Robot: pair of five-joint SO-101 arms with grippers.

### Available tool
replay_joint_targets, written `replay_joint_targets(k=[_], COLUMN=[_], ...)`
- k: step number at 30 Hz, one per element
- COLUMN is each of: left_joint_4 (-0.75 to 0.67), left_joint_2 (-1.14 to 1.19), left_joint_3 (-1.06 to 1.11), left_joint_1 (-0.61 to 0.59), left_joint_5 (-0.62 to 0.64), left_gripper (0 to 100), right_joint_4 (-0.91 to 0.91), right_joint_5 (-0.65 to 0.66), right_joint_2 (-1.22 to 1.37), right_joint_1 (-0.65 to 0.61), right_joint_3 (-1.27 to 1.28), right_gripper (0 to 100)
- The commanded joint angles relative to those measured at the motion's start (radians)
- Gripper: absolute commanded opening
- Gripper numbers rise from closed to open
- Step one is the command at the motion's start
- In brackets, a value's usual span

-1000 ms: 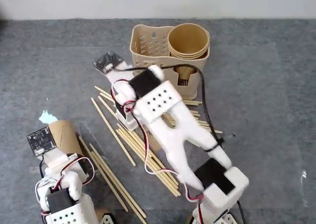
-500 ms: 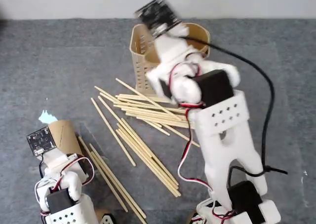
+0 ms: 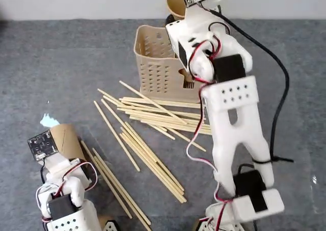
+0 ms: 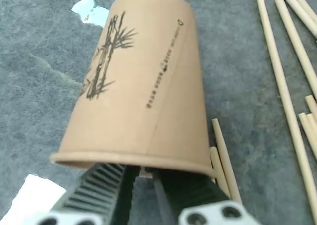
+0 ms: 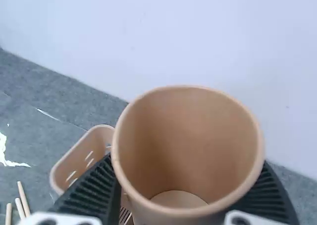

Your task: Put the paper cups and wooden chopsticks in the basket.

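Your left arm sits folded low at the near left corner of the table [image 3: 285,63], with its left gripper [image 4: 141,173] pointing away from you along the grey mat. Its jaws are nearly closed and both reach inside the mouth of the printed cup [image 4: 143,81]. The cup lies tipped on its side, mouth toward the jaws and base away from them, with a white scrap [image 4: 91,9] just past the base. I cannot tell whether the cup's side rests on the mat. To the right of that cup, the wooden chopsticks [image 3: 153,139] lie loose on the mat in a fanned scatter, some parallel near your left arm and others crossing in front of the basket [image 3: 158,73]. The basket stands upright at the far middle of the table, just behind the scatter. Your right arm rises from the near right corner and stretches away across the chopsticks and over the basket's right part, with its wrist high at the far edge. The right gripper [image 5: 185,195] is spread wide and clamps the raised cup [image 5: 188,145] between its two jaws, one on each side of the cup. That cup is upright with its mouth open, held in the air above the basket's far rim.
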Motion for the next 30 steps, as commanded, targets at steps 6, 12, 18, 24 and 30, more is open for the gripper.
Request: replay_joint_targets(k=[6,12,18,24,30], left_joint_4=[-0.021,-0.021,-0.021,-0.021,-0.021], left_joint_2=[-0.018,-0.018,-0.018,-0.018,-0.018], left_joint_3=[-0.019,-0.019,-0.019,-0.019,-0.019], left_joint_1=[-0.008,-0.008,-0.008,-0.008,-0.008], left_joint_5=[0.0,0.0,0.0,0.0,0.0], left_gripper=[1,1,1,1,1], right_joint_4=[-0.077,-0.013,0.108,0.114,0.116], right_joint_5=[-0.005,-0.078,-0.081,-0.081,-0.081], right_joint_2=[0.111,0.12,0.067,-0.016,-0.039], right_joint_1=[0.047,0.065,0.054,0.054,0.054], right_joint_3=[-0.043,-0.044,-0.071,-0.071,-0.071], right_gripper=[24.9,35.4,43.5,43.5,43.4])
